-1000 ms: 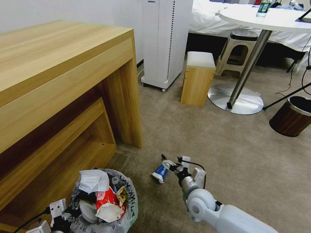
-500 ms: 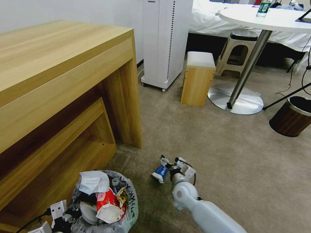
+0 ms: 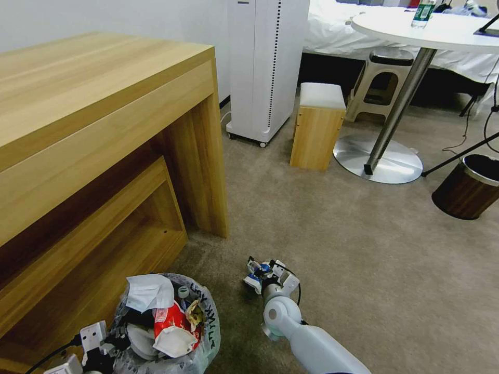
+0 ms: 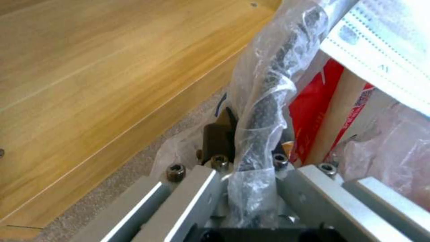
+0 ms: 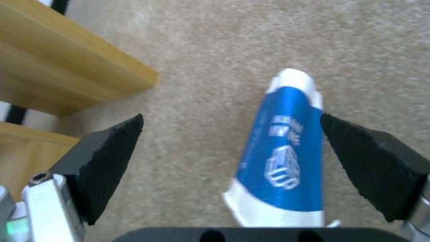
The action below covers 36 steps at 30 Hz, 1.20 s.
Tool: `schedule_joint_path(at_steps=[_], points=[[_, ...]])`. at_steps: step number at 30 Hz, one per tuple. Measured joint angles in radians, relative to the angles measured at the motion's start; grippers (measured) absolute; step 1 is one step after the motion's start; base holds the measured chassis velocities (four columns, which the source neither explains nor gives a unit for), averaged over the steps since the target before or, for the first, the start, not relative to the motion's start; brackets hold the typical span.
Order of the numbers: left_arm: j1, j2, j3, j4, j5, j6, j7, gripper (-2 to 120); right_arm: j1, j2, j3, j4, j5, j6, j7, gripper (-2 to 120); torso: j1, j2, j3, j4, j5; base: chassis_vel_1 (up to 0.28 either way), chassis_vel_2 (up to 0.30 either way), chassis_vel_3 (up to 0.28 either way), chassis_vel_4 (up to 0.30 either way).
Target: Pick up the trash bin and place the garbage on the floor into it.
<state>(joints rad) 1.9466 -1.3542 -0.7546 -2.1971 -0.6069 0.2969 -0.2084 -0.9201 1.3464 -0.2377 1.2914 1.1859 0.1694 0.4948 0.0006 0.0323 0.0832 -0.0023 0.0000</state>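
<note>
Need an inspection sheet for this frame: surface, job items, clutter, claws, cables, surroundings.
Surface: beige carpet floor, flat.
Job's things: trash bin with plastic liner, heaped with a face mask, a red wrapper and other trash, beside the wooden desk. Blue-white wrapper lying on the carpet.
Clutter: nothing seen on the floor beyond that wrapper.
Claws: left claw shut on the bin's rim and liner. Right claw open, low over the carpet, the wrapper between its fingers, against one of them.
Cables: thin black cable across the carpet at far right.
Surroundings: white appliance, wooden stool, round table, dark wood-grain bin.
</note>
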Motion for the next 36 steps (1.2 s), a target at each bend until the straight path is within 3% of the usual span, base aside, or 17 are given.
schedule_joint_path(at_steps=[8,16,17,23,31,33,36], points=[[-0.004,0.007,0.006,0.005,-0.003,0.0,0.0,0,0.019,0.048,-0.019,-0.151,-0.048,0.011,-0.032,96,0.0,0.0,0.0,0.0,0.0,0.0,0.0,0.0,0.0],[0.001,0.005,0.009,-0.005,-0.004,0.001,0.0,0,0.047,0.086,-0.048,-0.252,-0.095,0.024,-0.051,74,0.0,0.0,0.0,0.0,0.0,0.0,0.0,0.0,0.0],[0.002,0.004,0.009,-0.006,-0.003,0.001,0.0,0,0.054,0.093,-0.057,-0.27,-0.109,0.034,-0.051,67,0.0,0.0,0.0,0.0001,0.0,0.0,0.0,0.0,0.0],[0.003,0.003,0.007,-0.009,-0.003,0.0,0.001,0,0.055,0.082,-0.075,-0.273,-0.136,0.038,-0.055,42,0.0,0.0,0.0,0.0,0.0,0.0,0.0,0.0,0.0],[0.002,0.002,0.008,-0.009,-0.001,0.0,0.001,0,0.032,0.045,-0.098,-0.225,-0.159,0.055,-0.061,19,0.0,0.0,0.0,0.0001,0.0001,0.0,0.0,0.0,0.0],[0.001,-0.002,0.008,-0.009,0.001,-0.002,0.001,0,0.013,-0.002,-0.115,-0.148,-0.171,0.071,-0.085,7,0.0,0.0,0.0,0.0,0.0001,0.0,0.0,0.0,0.0],[0.001,-0.004,0.008,-0.007,0.002,-0.002,0.002,0,0.003,-0.048,-0.129,-0.07,-0.177,0.082,-0.107,0,0.0,0.0,0.0,0.0,0.0002,0.0,0.0,0.0,0.0]])
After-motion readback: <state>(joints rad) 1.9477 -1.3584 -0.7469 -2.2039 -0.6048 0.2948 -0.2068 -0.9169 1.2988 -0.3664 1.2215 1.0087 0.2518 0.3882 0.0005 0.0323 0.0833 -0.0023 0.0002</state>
